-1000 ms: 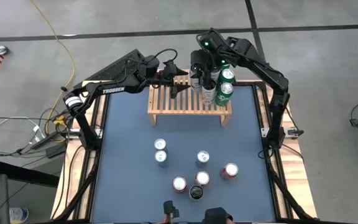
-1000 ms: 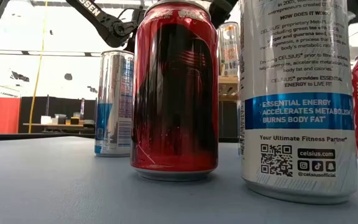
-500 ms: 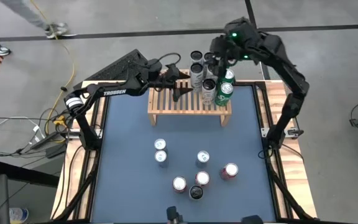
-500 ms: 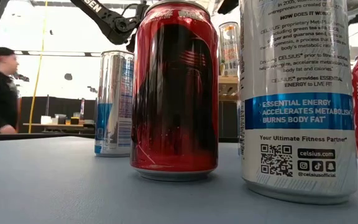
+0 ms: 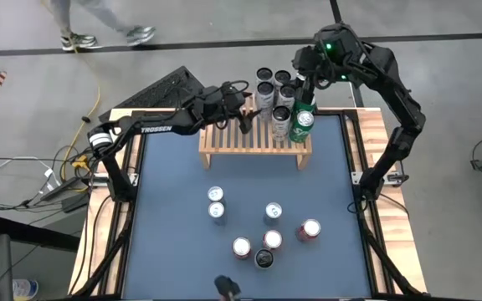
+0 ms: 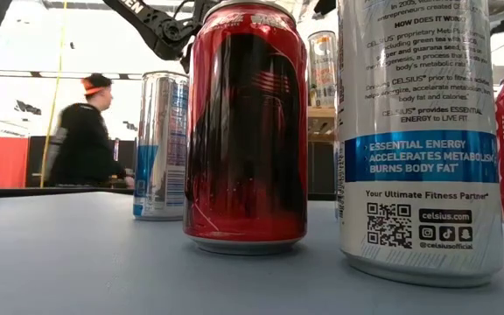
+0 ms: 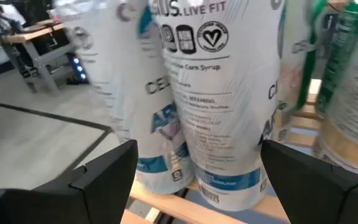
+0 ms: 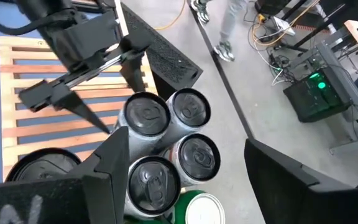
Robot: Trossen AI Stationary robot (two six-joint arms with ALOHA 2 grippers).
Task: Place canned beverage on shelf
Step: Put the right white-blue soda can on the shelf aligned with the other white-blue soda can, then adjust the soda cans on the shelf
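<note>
The light-wood shelf [image 5: 233, 138] stands at the table's far edge. Several white cans [image 5: 273, 88] and two green cans [image 5: 304, 115] stand upright on its right end. My left gripper [image 5: 247, 117] hovers level over the slats, open. In the left wrist view [image 7: 197, 149] its fingers point at two white cans [image 7: 210, 112], the right finger overlapping the edge of one. My right gripper [image 5: 303, 73] hangs open above the cans, and its own view [image 8: 185, 140] looks down on their tops [image 8: 166, 134]. It holds nothing.
Several loose cans [image 5: 262, 230] stand upright on the blue mat nearer the front edge. A red can [image 6: 248, 131] and a white can [image 6: 418, 131] fill the low view. The shelf's left half [image 8: 30, 106] is bare slats. A person [image 6: 81, 140] walks past behind the table.
My right gripper has risen from among the white cans and drawn back toward the table's far right corner, leaving them standing. My left gripper has turned a little in place. A person has walked into view behind the table.
</note>
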